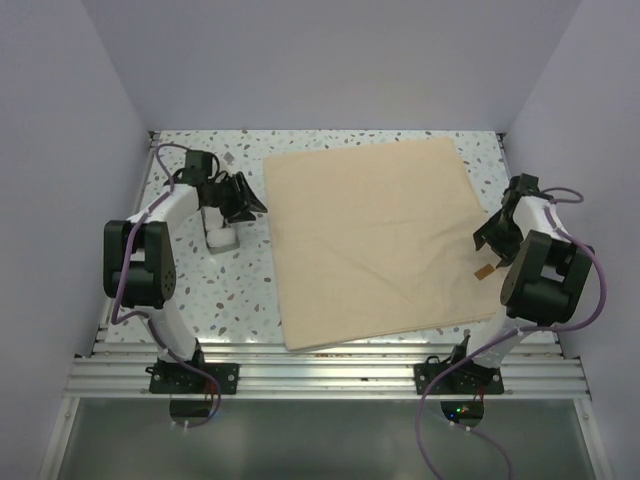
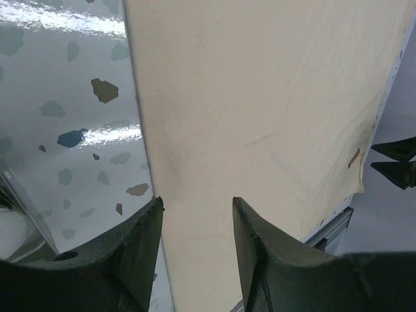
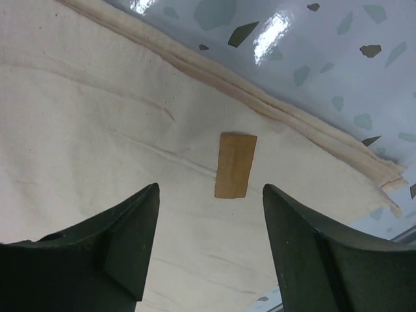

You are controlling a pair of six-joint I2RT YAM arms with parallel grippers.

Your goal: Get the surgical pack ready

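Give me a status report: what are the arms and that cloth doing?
Left gripper open, empty, at left edge of cloth. Right gripper open, above brown tape tab. Cloth spread flat. White object beside left gripper.

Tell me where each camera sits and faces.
Top external: above, behind the bases, looking down at the square tan cloth sheet on the speckled table; left arm and right arm show.
Left wrist: low, facing across the cloth toward the right arm; left jaws below.
Right wrist: looking down on the cloth's edge; right jaws below.
All three share the brown rectangular patch.
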